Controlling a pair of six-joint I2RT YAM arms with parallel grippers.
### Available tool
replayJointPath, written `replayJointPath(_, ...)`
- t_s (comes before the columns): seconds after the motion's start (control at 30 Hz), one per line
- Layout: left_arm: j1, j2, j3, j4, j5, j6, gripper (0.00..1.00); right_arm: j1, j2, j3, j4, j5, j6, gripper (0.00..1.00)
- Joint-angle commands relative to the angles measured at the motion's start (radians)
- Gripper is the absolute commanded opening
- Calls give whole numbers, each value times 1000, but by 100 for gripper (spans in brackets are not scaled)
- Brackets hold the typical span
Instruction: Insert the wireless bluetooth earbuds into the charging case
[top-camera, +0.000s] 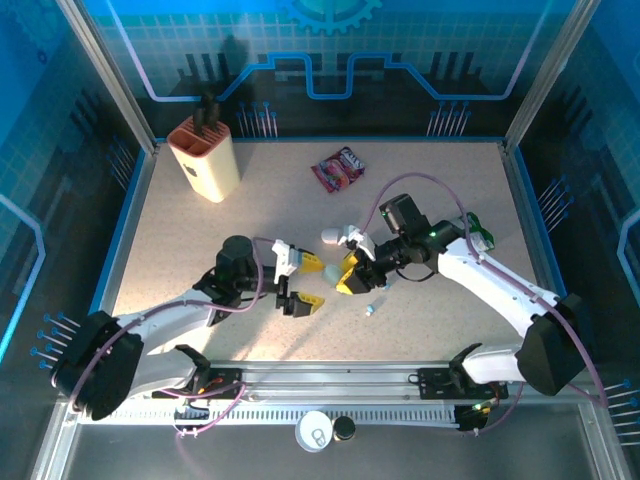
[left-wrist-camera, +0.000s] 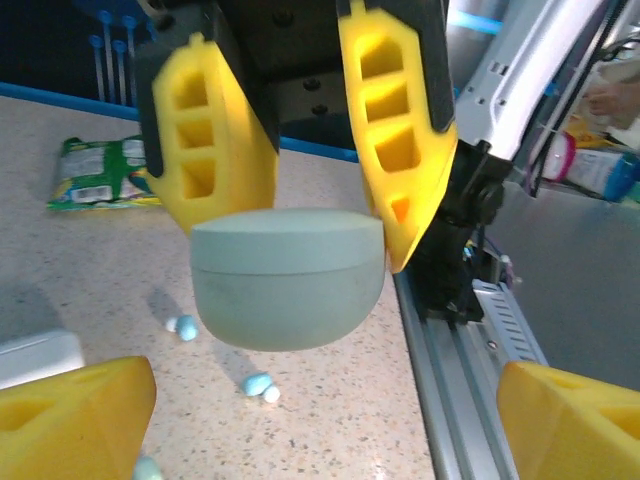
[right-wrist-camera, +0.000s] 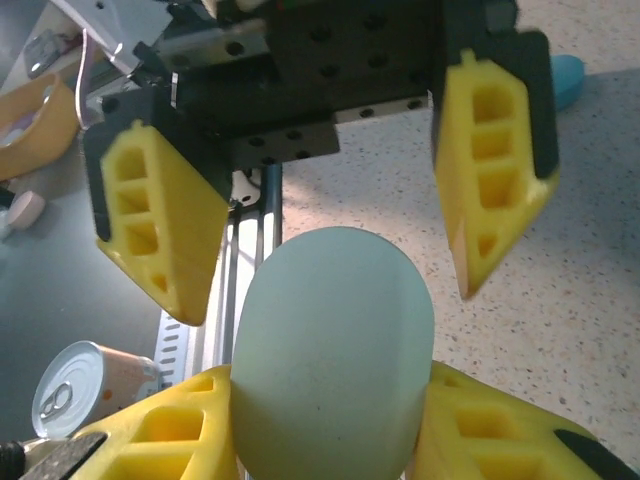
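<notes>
1. My left end effector (top-camera: 307, 284): fingers spread wide apart, gripping nothing, at 9 o'clock of the case in the top view.
2. My right end effector (top-camera: 349, 277): clamped on the pale teal charging case (left-wrist-camera: 288, 278).
3. Wireless bluetooth earbuds (left-wrist-camera: 258, 385): loose on the speckled worktop (top-camera: 440, 190), at 7 o'clock of the case in the left wrist view, outside it.

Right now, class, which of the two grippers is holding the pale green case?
The right gripper: it clamps the case on both sides; the left gripper stands open and empty.
</notes>
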Motion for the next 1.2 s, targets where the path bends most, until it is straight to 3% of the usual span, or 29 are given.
replayJointPath(0.0, -10, 12, 47, -40, 78, 47, 89, 26, -4, 47, -72, -49, -47, 31)
replayJointPath(0.4, -19, 63, 87, -35, 130, -46, 66, 67, 51, 94, -131, -27, -85, 31)
replayJointPath(0.83, -30, 71, 101, -36, 136, -70, 54, 73, 76, 97, -152, 1, -93, 31)
replayJointPath(1.17, -31, 77, 100, -48, 141, -55, 38, 73, 68, 96, -142, 19, -85, 33)
